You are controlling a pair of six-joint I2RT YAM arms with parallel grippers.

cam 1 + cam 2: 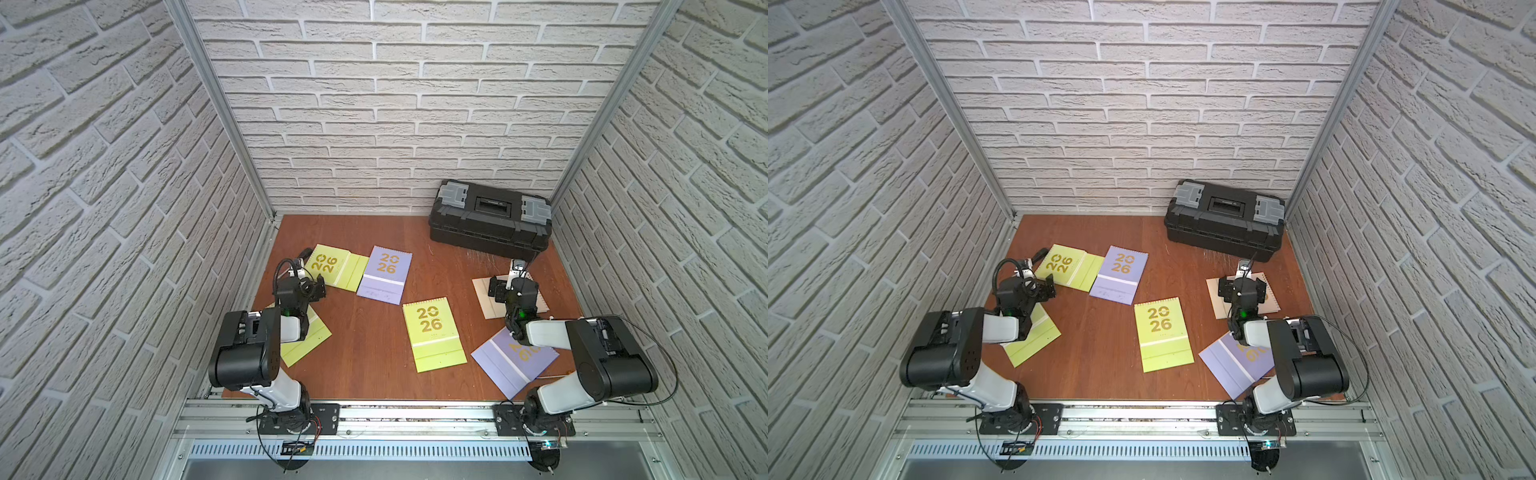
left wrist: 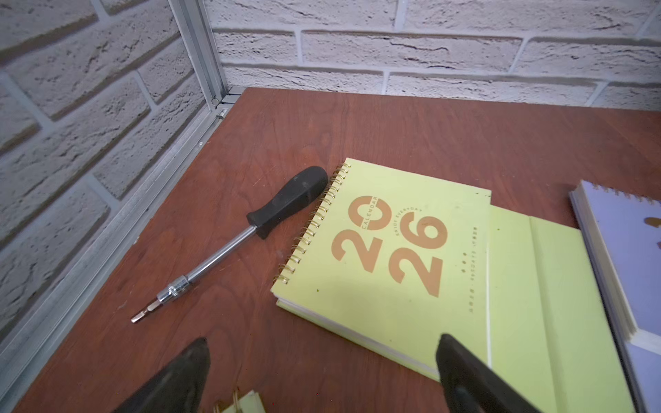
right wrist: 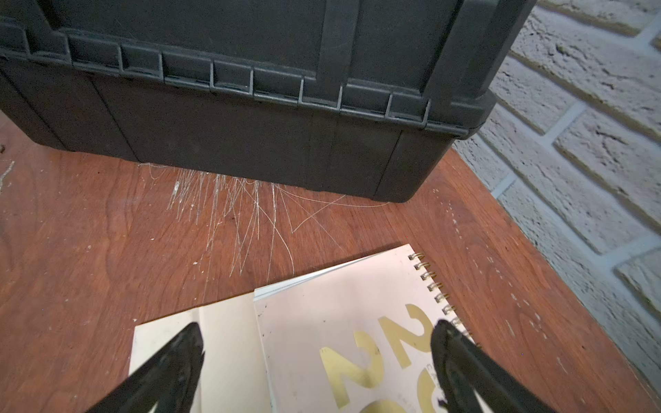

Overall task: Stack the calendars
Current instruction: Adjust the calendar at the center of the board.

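Sensibly, with left gripper [image 2: 322,341] and right gripper [image 3: 318,325] both spread empty and the calendars [image 1: 432,332] lying scattered across the table [image 1: 365,340], the right one should pinch the beige calendar [image 3: 339,314] near the table's right edge by its spiral side, lifting level.

The lime-green spiral-bound calendar [image 2: 390,257] at the back left carries big gold numerals, "20" over "26", with small "CALENDAR" inside the zero and "ENJOY EVERYDAY" beside the six; the tiny print along its edge is too small to read. The same gold "2026" stands on the lavender spiral-bound calendar [image 1: 386,266] next to it and on the second lime-green calendar [image 1: 432,328] in the middle. On the beige spiral-bound calendar [image 3: 357,339] only two gold "2"s can be read.
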